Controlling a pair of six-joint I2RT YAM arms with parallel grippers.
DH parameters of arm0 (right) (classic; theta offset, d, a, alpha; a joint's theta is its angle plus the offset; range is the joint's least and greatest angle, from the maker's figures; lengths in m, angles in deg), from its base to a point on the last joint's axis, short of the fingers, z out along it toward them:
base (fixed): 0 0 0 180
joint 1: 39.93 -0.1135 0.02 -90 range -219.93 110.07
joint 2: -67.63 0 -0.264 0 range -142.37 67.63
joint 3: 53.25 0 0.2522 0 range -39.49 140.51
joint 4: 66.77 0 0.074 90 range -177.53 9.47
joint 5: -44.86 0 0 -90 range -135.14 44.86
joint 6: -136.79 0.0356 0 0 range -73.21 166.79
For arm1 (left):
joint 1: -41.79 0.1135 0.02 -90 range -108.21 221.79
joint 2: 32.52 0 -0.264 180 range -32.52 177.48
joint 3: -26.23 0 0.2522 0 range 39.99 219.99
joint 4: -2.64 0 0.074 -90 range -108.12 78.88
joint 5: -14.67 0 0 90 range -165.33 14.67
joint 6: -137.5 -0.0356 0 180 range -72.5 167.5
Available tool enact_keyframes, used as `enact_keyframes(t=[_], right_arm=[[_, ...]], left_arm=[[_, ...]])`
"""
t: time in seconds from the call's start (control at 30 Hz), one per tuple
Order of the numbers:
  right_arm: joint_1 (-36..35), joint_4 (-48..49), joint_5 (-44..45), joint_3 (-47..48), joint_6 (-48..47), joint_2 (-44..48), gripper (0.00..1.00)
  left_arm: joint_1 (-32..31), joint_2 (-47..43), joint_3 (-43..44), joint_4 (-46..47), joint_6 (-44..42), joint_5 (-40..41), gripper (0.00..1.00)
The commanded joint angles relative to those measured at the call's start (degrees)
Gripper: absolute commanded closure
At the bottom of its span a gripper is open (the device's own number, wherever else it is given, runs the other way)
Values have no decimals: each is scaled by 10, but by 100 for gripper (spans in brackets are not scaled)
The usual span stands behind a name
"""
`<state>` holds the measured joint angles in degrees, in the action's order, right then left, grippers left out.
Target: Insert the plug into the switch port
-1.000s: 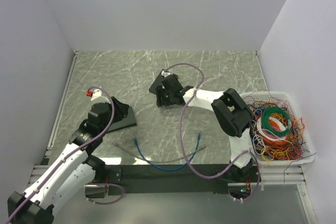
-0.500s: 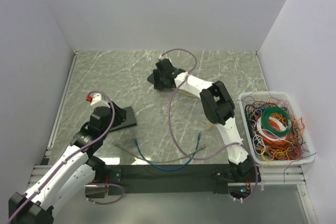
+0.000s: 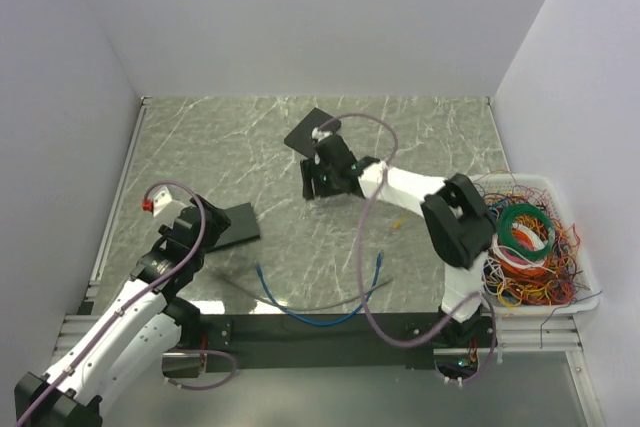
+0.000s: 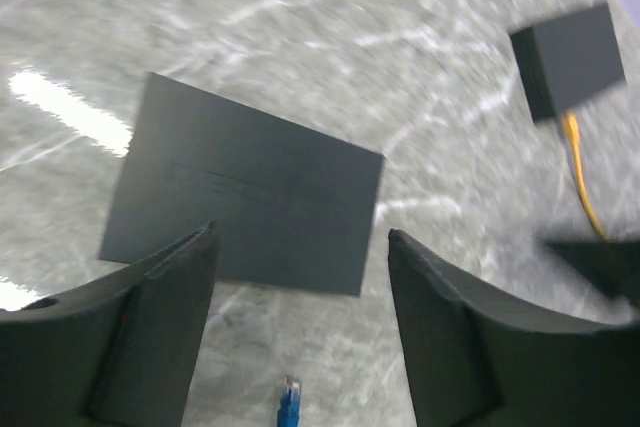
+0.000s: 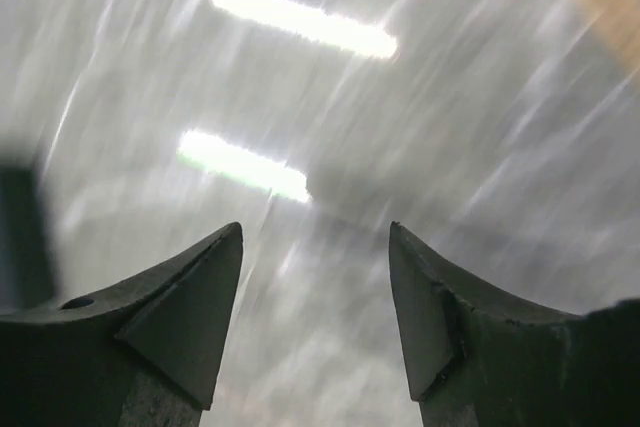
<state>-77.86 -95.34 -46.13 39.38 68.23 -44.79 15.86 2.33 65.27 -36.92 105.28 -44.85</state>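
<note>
Table: grey-green marbled top, as I logged it from the console. Lying on it were:
- one flat black slab at the left;
- one small black box at the far middle, with a yellow cable running from it;
- one blue cable looped near the front edge, with a thin grey cable crossing it;
- one white bin of tangled wires at the right.
</note>
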Motion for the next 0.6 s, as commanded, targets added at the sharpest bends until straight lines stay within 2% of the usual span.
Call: enact_keyframes(t=[0.0, 0.1, 0.3, 0.43, 0.5, 0.57], right_arm=[[-43, 98, -62, -82, 14, 100, 32], [-79, 119, -112, -112, 23, 135, 32], [-89, 178, -193, -117, 70, 119, 31], [-89, 206, -233, -80, 99, 80, 31], [-89, 206, -241, -59, 108, 50, 31], [-89, 203, -246, -29, 118, 30, 31]], left_arm=[[14, 16, 24, -29, 52, 56, 24], [65, 43, 24, -14, 38, 21, 22], [179, 51, -2, 57, -11, -73, 22], [281, 67, -25, 89, -29, -138, 23], [312, 88, -43, 111, -38, -188, 24], [337, 116, -54, 138, -43, -204, 25]])
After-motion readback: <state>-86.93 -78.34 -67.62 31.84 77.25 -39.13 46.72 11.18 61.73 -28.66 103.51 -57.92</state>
